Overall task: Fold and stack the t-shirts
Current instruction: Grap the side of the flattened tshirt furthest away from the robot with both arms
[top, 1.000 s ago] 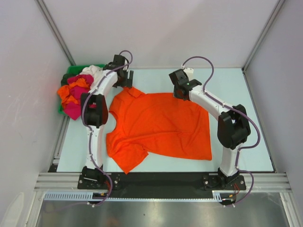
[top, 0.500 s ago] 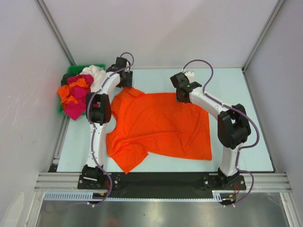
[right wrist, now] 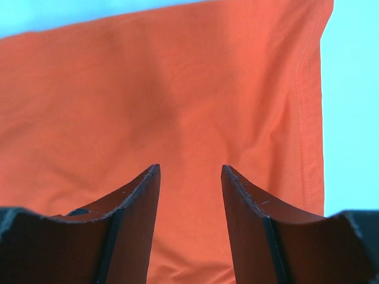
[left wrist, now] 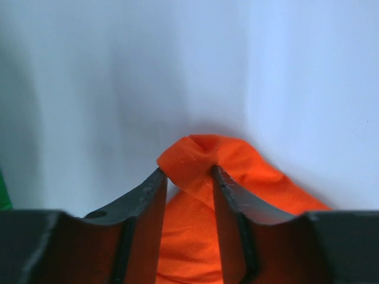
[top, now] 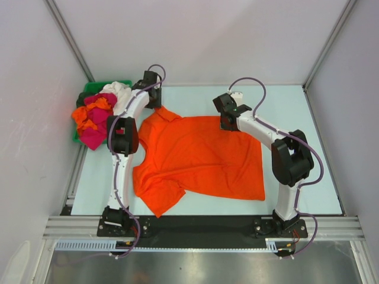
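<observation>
The orange t-shirt (top: 201, 157) lay spread, mostly flat, over the middle of the table (top: 302, 112), with one sleeve rumpled toward the near-left corner. The left gripper (top: 156, 104) stood close to the far edge, on the left side, at the far-left end of the shirt. In the left wrist view its fingers (left wrist: 225, 192) were closing on a small hemmed fold of the orange cloth, and this fold stood up between them. I judge that it was about to grip this point so that the cloth could be pulled straight or carried over for a fold.

The right gripper (top: 229, 121) was over the far border of the same shirt, nearer to the middle of the far edge. In the right wrist view its fingers (right wrist: 142, 198) were apart, with only flat orange cloth under them and a stitched hem running beside them on the right; it held nothing. The tips did not touch the cloth. Probably it was placed there to take a second point of the far border, so that both arms could move the cloth together.

The other t-shirts (top: 93, 121), magenta, orange and white, were heaped in the green bin (top: 87, 90) at the far-left corner. No folded stack was to be seen, so the task seemed to be near its beginning.
</observation>
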You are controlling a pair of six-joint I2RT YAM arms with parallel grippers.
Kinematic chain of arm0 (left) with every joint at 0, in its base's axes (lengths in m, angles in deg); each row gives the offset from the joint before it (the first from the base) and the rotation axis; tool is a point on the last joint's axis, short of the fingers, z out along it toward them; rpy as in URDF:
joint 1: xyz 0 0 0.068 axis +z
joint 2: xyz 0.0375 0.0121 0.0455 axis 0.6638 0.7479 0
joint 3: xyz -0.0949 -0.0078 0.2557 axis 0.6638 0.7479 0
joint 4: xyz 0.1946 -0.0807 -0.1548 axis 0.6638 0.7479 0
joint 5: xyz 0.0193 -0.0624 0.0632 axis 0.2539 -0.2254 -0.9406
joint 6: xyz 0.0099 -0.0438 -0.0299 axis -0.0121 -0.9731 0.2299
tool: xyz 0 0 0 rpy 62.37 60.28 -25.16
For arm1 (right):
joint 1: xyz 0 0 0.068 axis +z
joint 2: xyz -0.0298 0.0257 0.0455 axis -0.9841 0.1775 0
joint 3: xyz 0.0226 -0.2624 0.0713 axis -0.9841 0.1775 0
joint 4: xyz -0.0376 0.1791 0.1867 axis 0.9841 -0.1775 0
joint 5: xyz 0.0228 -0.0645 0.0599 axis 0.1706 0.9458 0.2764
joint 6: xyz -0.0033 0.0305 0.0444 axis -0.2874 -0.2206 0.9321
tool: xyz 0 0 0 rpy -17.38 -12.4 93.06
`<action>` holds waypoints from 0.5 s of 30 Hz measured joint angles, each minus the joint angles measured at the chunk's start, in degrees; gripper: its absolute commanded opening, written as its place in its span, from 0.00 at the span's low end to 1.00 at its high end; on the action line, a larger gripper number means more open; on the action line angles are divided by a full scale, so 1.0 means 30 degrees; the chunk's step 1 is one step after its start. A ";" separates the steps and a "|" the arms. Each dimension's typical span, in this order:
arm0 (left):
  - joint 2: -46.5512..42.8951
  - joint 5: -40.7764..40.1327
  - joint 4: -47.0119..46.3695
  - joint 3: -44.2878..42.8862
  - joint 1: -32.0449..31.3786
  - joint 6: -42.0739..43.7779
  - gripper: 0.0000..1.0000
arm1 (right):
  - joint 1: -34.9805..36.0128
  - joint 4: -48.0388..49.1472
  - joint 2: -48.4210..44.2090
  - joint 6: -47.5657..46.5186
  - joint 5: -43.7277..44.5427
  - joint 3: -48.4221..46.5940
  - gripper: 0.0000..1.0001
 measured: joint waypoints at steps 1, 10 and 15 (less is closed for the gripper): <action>0.0000 -0.0015 0.0000 0.0000 0.0000 -0.0073 0.29 | 0.0000 0.0029 0.0000 0.0000 -0.0036 0.0131 0.51; 0.0000 -0.0058 -0.0036 0.0000 -0.0007 -0.0430 0.00 | 0.0015 0.0044 0.0000 0.0087 -0.0255 0.0831 0.51; -0.0044 -0.0058 -0.0058 0.0138 -0.0036 -0.0430 0.00 | -0.0189 0.0146 -0.0007 0.0313 -0.0219 0.0831 0.54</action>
